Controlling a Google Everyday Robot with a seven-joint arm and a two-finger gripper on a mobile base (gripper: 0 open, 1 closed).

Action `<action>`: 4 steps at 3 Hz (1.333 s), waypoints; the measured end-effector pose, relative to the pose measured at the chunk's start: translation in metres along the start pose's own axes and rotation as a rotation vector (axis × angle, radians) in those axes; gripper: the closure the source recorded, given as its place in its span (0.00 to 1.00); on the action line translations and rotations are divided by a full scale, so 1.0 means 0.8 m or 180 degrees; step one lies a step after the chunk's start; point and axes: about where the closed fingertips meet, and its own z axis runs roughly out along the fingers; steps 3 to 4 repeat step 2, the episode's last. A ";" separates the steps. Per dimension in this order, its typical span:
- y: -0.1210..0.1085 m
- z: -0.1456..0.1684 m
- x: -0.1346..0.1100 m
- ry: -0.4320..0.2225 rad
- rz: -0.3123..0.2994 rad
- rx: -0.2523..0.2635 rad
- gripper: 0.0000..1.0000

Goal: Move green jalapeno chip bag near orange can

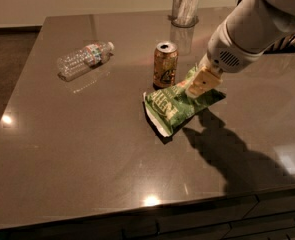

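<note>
The green jalapeno chip bag [179, 104] lies crumpled on the dark table [87, 149], just right of and in front of the orange can [165, 64]. The can stands upright and the bag's upper left edge almost touches its base. My gripper [197, 85] comes down from the upper right and is opening at the bag's upper edge, which peaks up a little there. The rest of the bag rests on the table.
A clear plastic water bottle [83, 59] lies on its side at the left. A glass cup [185, 6] stands at the back edge behind the can. The table's front edge runs along the bottom of the view.
</note>
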 end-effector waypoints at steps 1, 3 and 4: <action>0.001 -0.001 -0.001 -0.0002 -0.0007 0.0003 0.00; 0.001 -0.001 -0.001 -0.0002 -0.0007 0.0003 0.00; 0.001 -0.001 -0.001 -0.0002 -0.0007 0.0003 0.00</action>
